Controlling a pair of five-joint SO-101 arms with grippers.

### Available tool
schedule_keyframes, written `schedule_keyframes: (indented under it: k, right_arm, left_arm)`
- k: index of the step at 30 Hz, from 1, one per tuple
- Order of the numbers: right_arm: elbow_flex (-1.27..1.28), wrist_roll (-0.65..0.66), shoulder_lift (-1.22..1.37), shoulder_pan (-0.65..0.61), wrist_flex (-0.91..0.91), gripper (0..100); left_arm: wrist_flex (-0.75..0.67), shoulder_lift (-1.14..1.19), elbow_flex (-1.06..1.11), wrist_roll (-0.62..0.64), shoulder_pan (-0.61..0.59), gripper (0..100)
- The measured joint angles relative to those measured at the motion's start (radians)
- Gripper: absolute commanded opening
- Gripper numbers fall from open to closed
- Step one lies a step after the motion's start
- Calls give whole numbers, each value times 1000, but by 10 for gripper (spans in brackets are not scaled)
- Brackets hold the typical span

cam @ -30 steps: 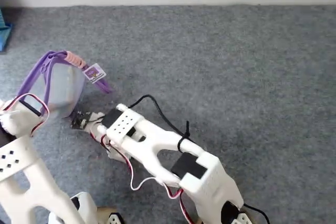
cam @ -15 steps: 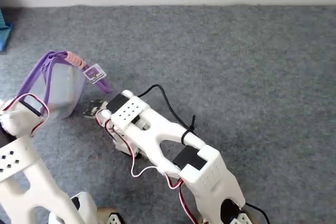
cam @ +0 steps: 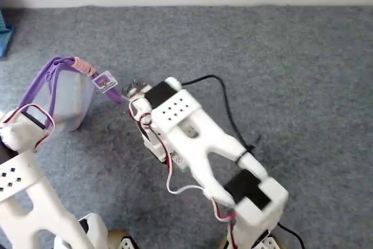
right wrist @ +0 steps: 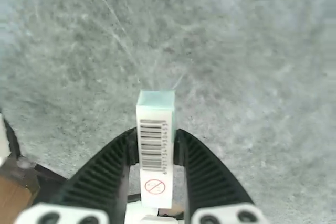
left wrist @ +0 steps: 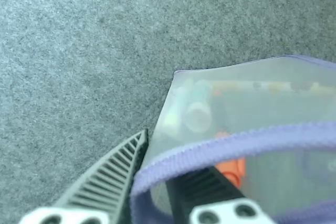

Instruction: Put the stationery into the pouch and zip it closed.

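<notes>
Translucent plastic pouch with purple zip trim [cam: 65, 98] is seen at the left of the grey felt-covered table [cam: 280, 74], standing with its mouth open. A pink zip end [cam: 85, 66] and a small printed tag [cam: 105, 81] are seen on its right upper corner.

The pouch's near edge is pinched by the left jaws: in the left wrist view one black ribbed jaw is placed outside the clear wall and the other inside, with the purple trim [left wrist: 220, 148] clamped between them. Through the pouch wall [left wrist: 247, 98], stationery is seen inside: pale green and white tube-like pieces [left wrist: 197, 111], an orange piece [left wrist: 231, 166] and a long thin stick along the far side.

A small white rectangular block with a barcode label and pale green end [right wrist: 155, 129] is gripped by the right jaws, which are closed to the block's width, with the green end sticking out past the tips. In the high view the white right arm [cam: 198, 138] is stretched toward the pouch, its jaws placed well below and right of the tag, above the table. The white left arm [cam: 23, 185] is located at the near left.
</notes>
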Motion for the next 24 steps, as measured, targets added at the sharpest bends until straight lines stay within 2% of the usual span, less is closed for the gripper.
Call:
schedule_keyframes:
  k: [6, 9, 16, 20, 24]
  right_arm:
    - [2, -114, -262, 5, -11, 9]
    - [2, -157, -387, 5, -115, 9]
    - [3, -172, -517, 2, -612, 9]
    - [3, -175, -508, -66, -910, 9]
    - [3, -175, -453, -132, -1126, 9]
  left_arm:
    - [0, 0, 0, 0, 0, 13]
    - [0, 0, 0, 0, 18, 13]
    - [0, 3, 0, -5, 130, 13]
    - [0, 5, 0, -6, 137, 13]
    - [0, 5, 0, -6, 137, 13]
